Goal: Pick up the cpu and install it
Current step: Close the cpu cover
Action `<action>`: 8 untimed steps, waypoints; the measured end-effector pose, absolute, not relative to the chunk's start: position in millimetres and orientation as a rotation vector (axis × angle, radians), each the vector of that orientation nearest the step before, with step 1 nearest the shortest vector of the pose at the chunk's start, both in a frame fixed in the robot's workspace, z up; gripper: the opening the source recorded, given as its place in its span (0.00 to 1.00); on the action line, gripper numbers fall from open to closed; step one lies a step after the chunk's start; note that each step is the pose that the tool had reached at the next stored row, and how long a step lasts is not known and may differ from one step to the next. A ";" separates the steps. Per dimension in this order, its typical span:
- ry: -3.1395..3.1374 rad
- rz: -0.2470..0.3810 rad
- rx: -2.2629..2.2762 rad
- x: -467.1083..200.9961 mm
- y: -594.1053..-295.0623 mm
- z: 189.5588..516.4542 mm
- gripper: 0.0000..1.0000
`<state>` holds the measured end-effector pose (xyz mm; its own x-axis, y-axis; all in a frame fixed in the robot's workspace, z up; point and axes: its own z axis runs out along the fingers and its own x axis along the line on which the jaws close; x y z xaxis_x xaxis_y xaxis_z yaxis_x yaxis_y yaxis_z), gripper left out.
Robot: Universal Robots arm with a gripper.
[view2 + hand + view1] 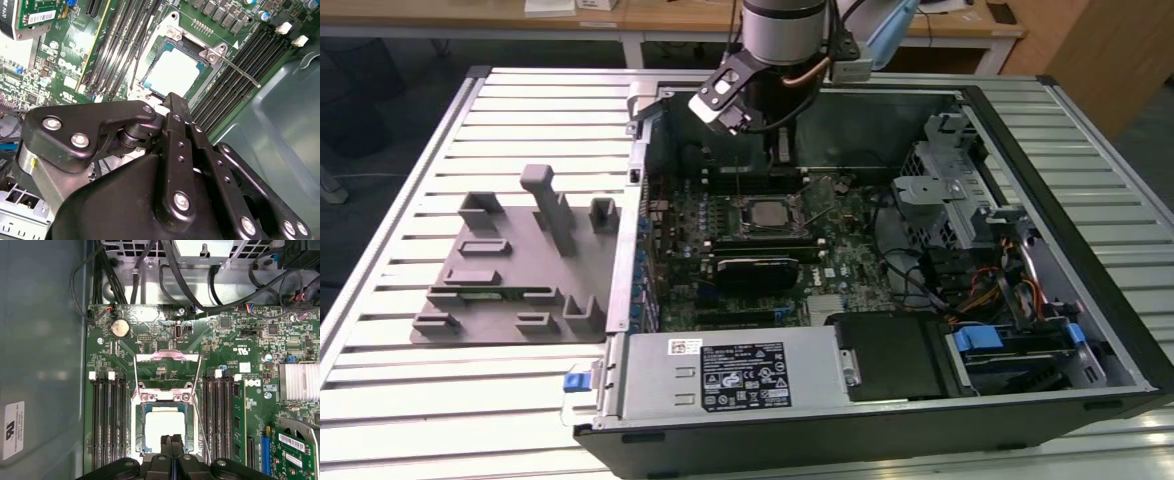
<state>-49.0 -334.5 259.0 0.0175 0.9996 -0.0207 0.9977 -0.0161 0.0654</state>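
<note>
Though the gripper (172, 438) hangs pinched shut and empty above the socket (165, 398), any dip could skew the cpu (162, 422) seated there.

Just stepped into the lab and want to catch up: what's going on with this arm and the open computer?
One robot arm reaches into the open black computer case. Its gripper, shut and holding nothing, hangs over the motherboard socket, where the small square cpu with a silvery metal top already lies; the retaining frame looks flipped open. The grey plastic holder tray sits outside the case, on the exterior view's left.
</note>
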 end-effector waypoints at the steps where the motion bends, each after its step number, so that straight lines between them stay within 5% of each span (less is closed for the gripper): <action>1: 2.159 0.048 2.196 -49.0 -334.5 260.0 0.11; 8: 2.158 0.045 2.195 -49.0 -334.5 267.7 0.11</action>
